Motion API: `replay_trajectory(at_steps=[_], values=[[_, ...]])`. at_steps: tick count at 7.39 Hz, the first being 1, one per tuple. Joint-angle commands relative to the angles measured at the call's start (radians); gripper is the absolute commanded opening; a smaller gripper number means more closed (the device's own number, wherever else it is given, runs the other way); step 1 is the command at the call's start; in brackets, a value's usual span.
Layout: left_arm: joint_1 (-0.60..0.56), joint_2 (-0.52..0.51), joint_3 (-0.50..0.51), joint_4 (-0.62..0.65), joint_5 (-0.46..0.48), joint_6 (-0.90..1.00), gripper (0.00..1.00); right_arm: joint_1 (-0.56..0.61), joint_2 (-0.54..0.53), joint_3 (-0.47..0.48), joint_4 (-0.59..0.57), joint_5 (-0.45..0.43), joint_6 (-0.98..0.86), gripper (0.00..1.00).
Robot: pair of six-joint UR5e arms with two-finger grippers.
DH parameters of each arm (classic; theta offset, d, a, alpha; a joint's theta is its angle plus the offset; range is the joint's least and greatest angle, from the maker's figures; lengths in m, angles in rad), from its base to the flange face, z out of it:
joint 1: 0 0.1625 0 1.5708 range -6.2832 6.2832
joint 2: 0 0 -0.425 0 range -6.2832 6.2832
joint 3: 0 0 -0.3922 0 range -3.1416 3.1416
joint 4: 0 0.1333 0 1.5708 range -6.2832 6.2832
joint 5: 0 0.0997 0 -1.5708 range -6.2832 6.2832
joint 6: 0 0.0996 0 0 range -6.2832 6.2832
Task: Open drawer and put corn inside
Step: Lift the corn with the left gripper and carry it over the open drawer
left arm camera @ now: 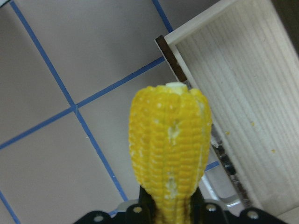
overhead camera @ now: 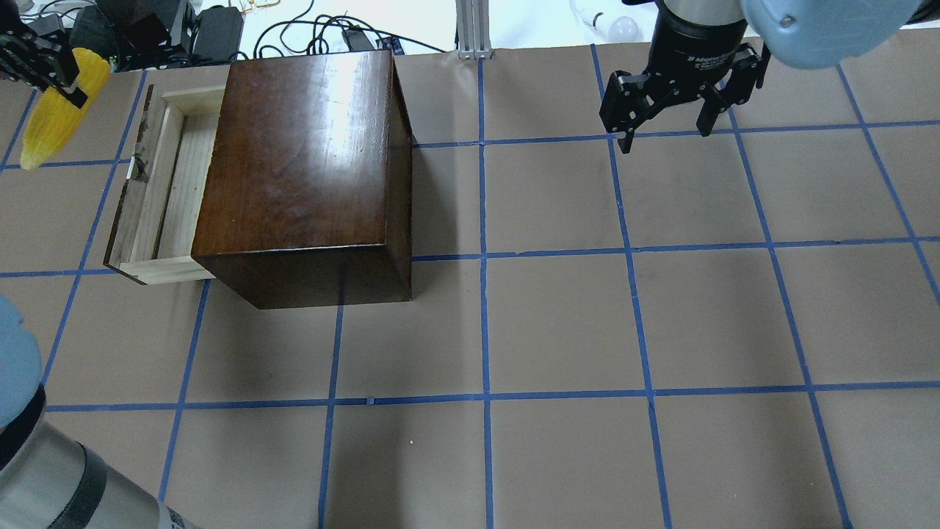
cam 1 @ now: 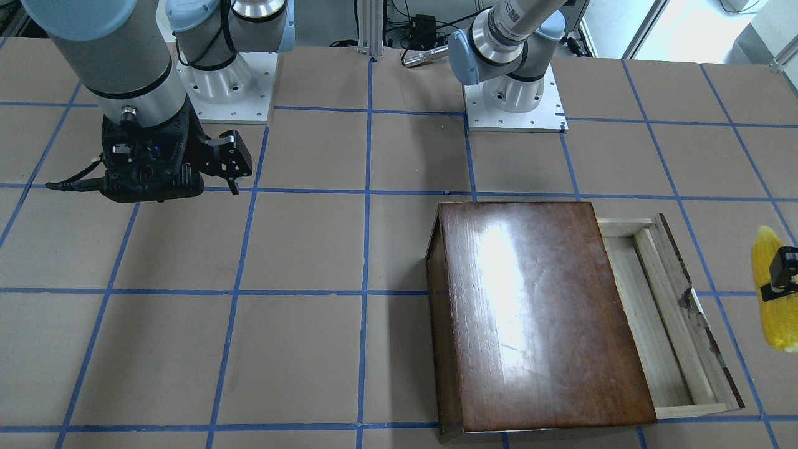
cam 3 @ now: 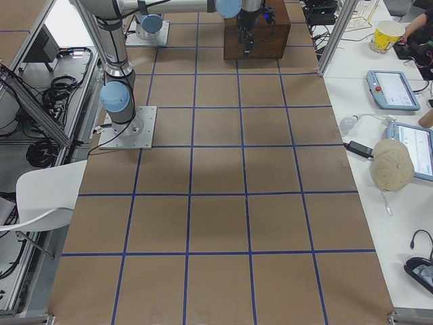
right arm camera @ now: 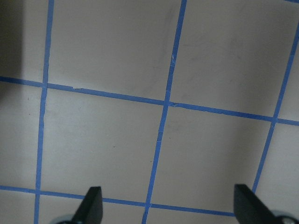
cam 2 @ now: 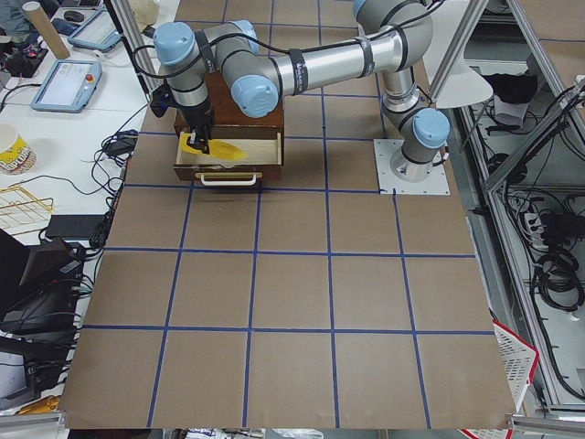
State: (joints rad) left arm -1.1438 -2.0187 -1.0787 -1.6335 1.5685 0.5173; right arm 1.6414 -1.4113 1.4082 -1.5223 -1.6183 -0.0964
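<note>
**Overhead view.** Upper left: corn [overhead camera: 51, 125], bright yellow, kernels in regular rows. Left of centre: drawer [overhead camera: 180, 191], pale unfinished wood with straight grain, its front panel dark brown and worn. Box [overhead camera: 301, 162], glossy dark brown with a white glare patch. Table [overhead camera: 558, 323], tan-brown, ruled into squares by blue tape lines. Upper right: right gripper [overhead camera: 667, 136], black.

**Front-facing view.** Upper left: right arm [cam 1: 112, 62], silver-grey with pale blue joint caps.

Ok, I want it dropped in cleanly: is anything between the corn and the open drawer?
Nothing visible does. The drawer is pulled out and bare inside; the corn, held by the left gripper, hangs just outside the front panel, apparently above it.
</note>
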Motion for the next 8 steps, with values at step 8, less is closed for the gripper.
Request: replay_trajectory(at_steps=[8], values=[[-0.056, 0.014, -0.204, 0.075, -0.028, -0.200, 0.00, 0.000, 0.000, 0.000, 0.001, 0.000, 0.000, 1.00]])
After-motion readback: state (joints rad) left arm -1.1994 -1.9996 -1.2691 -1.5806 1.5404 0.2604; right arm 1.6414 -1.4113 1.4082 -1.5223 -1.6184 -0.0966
